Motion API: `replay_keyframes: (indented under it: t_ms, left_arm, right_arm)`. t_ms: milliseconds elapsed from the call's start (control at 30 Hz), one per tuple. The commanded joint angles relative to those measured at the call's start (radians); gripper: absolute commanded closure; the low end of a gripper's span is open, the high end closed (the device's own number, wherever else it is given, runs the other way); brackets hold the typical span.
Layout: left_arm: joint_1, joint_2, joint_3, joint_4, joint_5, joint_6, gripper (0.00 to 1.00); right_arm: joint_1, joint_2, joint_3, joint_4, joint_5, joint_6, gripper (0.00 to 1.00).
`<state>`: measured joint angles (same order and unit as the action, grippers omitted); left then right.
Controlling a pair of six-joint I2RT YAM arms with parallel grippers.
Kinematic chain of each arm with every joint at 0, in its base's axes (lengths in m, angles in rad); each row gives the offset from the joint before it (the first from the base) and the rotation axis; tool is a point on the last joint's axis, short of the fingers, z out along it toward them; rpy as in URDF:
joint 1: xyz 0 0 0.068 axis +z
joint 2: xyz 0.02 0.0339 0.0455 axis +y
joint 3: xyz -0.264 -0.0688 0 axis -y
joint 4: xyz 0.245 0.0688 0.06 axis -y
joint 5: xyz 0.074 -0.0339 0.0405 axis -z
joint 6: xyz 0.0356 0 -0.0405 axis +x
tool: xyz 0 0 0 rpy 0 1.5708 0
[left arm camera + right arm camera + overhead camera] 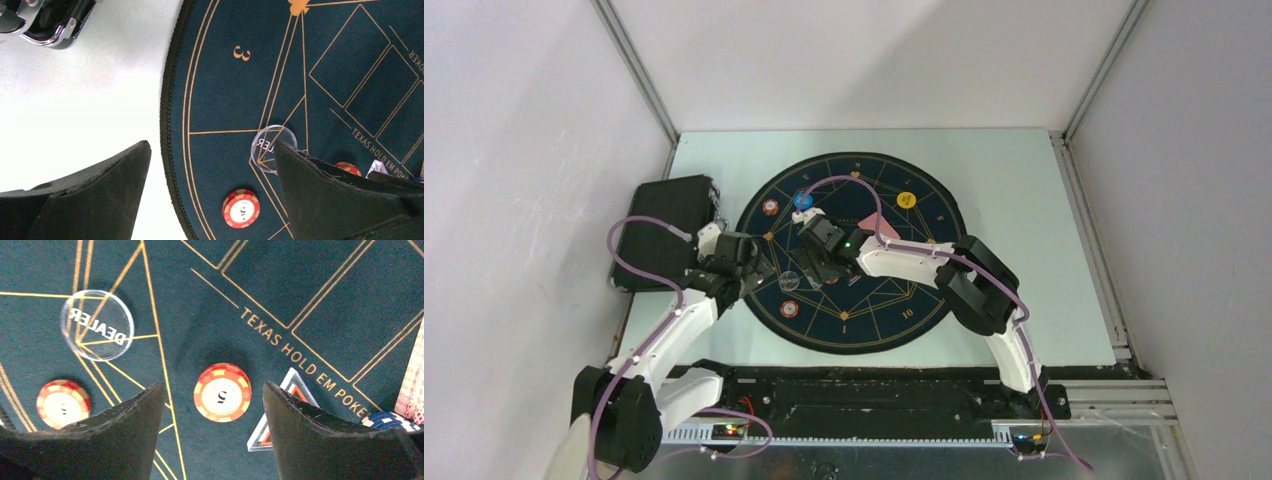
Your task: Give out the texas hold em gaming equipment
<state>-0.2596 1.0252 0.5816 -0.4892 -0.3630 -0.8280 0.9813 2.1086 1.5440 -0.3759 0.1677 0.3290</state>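
Evidently, the red-and-cream round poker chip (222, 392) marked "5" was lying flat on the dark gold-lined felt mat (310, 295) between the right jaws, held apart and clear of it; these needed to be lowered astride its rim before being closed. The left jaws were spread wide. "TEXAS HOLD EM" was read on the mat, "DEALER" on a clear round plastic disc (97, 325).

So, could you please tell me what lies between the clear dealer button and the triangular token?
A red-and-cream poker chip marked 5 lies between the dealer button and the triangular token; the right wrist view shows it.
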Motion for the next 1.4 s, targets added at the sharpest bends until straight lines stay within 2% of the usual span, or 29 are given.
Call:
replay_keyframes:
  t_ms: [0,267,500,667,967,1367]
  left_arm:
    - [-0.004,-0.010,-0.005,0.027,-0.040,0.007,0.00]
    - [-0.004,-0.005,-0.007,0.036,-0.030,0.013,0.00]
    - [-0.004,-0.004,-0.009,0.041,-0.024,0.017,0.00]
    - [-0.004,-0.001,-0.009,0.044,-0.017,0.020,0.00]
    - [-0.004,-0.005,-0.008,0.043,-0.015,0.021,0.00]
    - [-0.004,-0.006,-0.009,0.044,-0.010,0.022,0.00]
  right_arm:
    - [-0.002,0.030,0.021,-0.013,0.051,0.011,0.27]
    - [-0.002,0.044,-0.009,-0.009,0.047,0.019,0.44]
    - [0.003,0.033,-0.056,-0.012,0.027,0.049,0.54]
    - [-0.002,0.034,-0.079,-0.009,0.021,0.067,0.64]
    - [-0.002,-0.061,-0.111,0.032,0.067,0.059,1.00]
    - [0.012,-0.189,-0.125,0.087,0.074,0.012,1.00]
